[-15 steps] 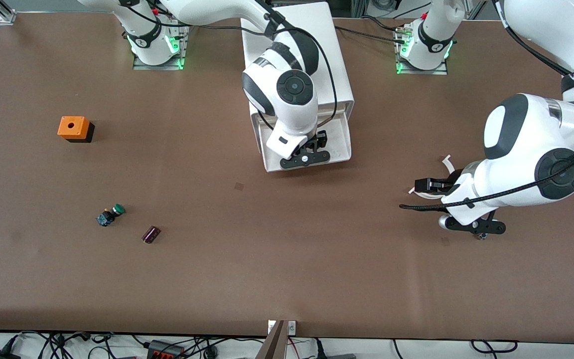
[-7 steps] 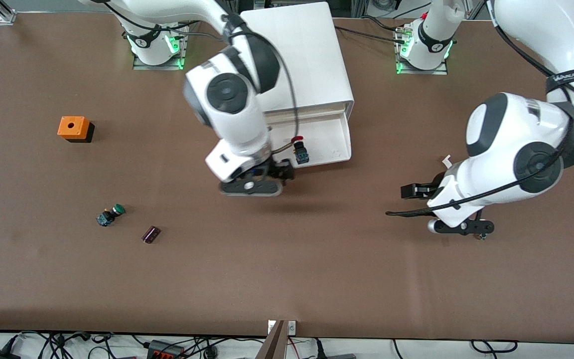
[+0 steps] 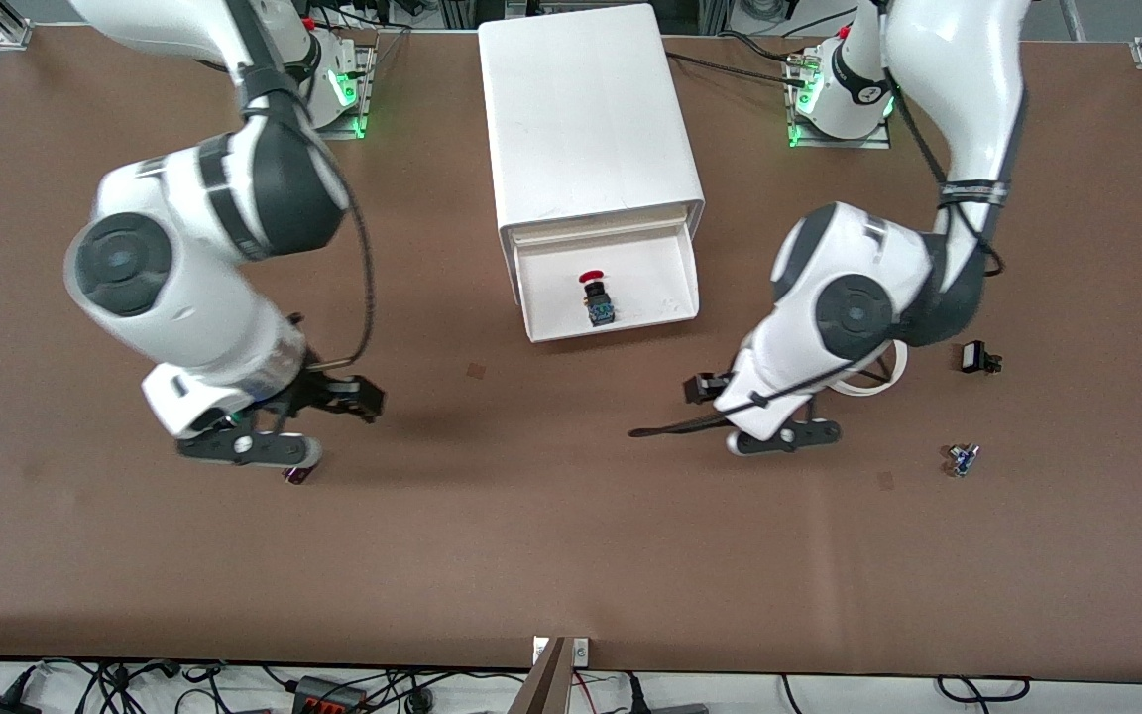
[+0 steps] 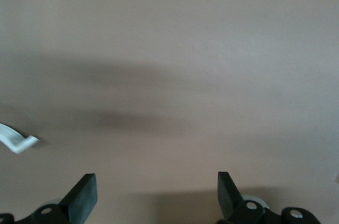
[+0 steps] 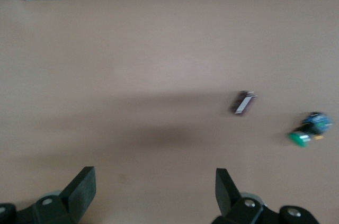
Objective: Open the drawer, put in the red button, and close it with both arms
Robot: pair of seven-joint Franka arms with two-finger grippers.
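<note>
The red button [image 3: 592,297] lies inside the open top drawer [image 3: 652,281] of the white cabinet [image 3: 586,109], with nothing touching it. My right gripper [image 3: 365,400] [image 5: 155,176] is open and empty, high over bare table toward the right arm's end, well away from the drawer. My left gripper [image 3: 698,389] [image 4: 157,181] is also open and empty. It is over bare table beside the drawer's front corner, toward the left arm's end.
A dark little cylinder [image 3: 295,476] [image 5: 243,102] peeks out under the right hand, and the green-capped button [image 5: 307,130] lies beside it. A white curved strip [image 4: 16,142], a small black part [image 3: 977,357] and a small blue part [image 3: 963,459] lie near the left arm.
The right gripper opened over the drawer and left the red button in it. It then swung away toward its own end of the table. The left arm moved in toward the drawer.
</note>
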